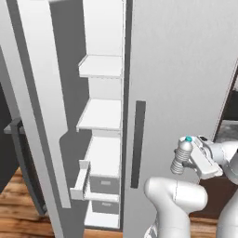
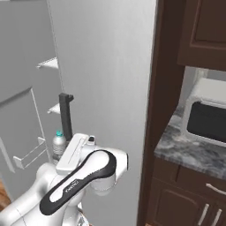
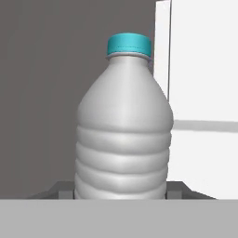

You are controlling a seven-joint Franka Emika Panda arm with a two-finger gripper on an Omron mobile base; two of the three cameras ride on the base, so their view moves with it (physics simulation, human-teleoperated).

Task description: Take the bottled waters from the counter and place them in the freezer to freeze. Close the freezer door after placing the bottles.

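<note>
My gripper is shut on a teal-capped water bottle, held upright in the air in front of the plain silver refrigerator door. In the hand view the bottle stands between the two dark fingertips. From the right base view the bottle peeks out to the left of my hand. The freezer stands open to the left of the bottle, with white shelves and drawers. Its freezer door is swung wide at the far left. The marble counter lies to the right.
A long dark handle runs down the plain door between the bottle and the freezer opening. A pulled-out white bin juts from the freezer's lower part. A microwave sits on the counter under dark brown cupboards.
</note>
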